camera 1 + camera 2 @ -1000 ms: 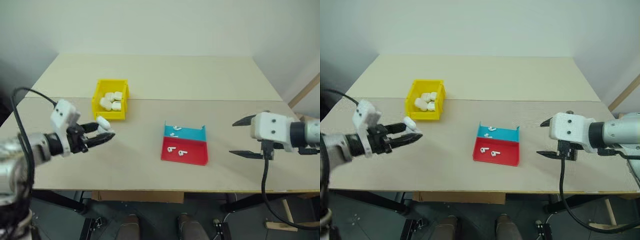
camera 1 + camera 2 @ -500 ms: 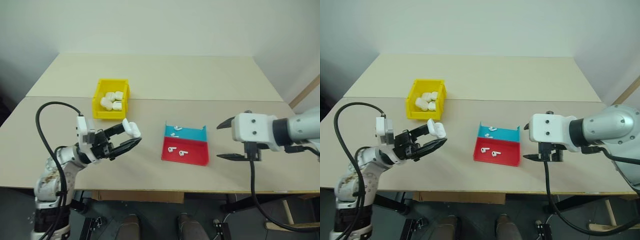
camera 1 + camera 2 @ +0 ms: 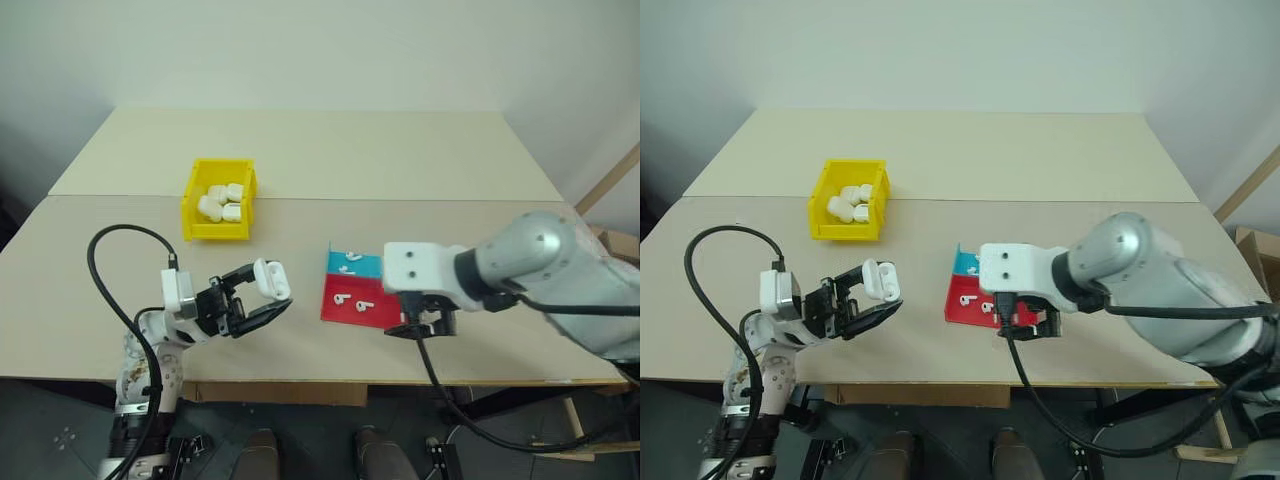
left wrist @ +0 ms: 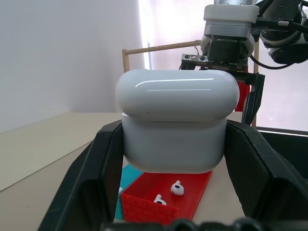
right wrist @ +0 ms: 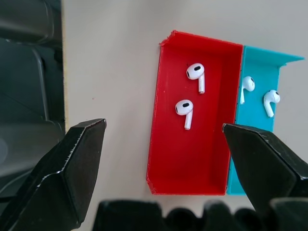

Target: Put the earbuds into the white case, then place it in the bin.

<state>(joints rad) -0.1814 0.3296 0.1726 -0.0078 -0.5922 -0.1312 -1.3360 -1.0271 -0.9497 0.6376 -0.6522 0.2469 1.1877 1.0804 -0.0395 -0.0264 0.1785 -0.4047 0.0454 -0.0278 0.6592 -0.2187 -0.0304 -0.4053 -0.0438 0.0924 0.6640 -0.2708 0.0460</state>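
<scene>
My left gripper [image 3: 272, 292] is shut on the white case [image 4: 177, 126], held above the table near its front edge with the lid open. The case [image 3: 271, 279] hangs to the left of the red and teal tray [image 5: 192, 159]. Two earbuds [image 5: 195, 73] lie in the tray's red part and two more [image 5: 248, 83] in the teal part. My right gripper [image 5: 163, 127] stands open and points down over the red part, well above the earbuds. The yellow bin [image 3: 214, 231] sits further back on the left.
Several white cases lie inside the bin. A black cable [image 3: 110, 285] loops beside my left arm. Another cable [image 3: 440, 385] hangs from the right wrist over the table's front edge [image 3: 320, 381]. Bare tabletop lies between bin and tray.
My right gripper has swung left from the table's right side to above the tray. My left gripper, still holding the case, has moved right toward the tray and turned.
</scene>
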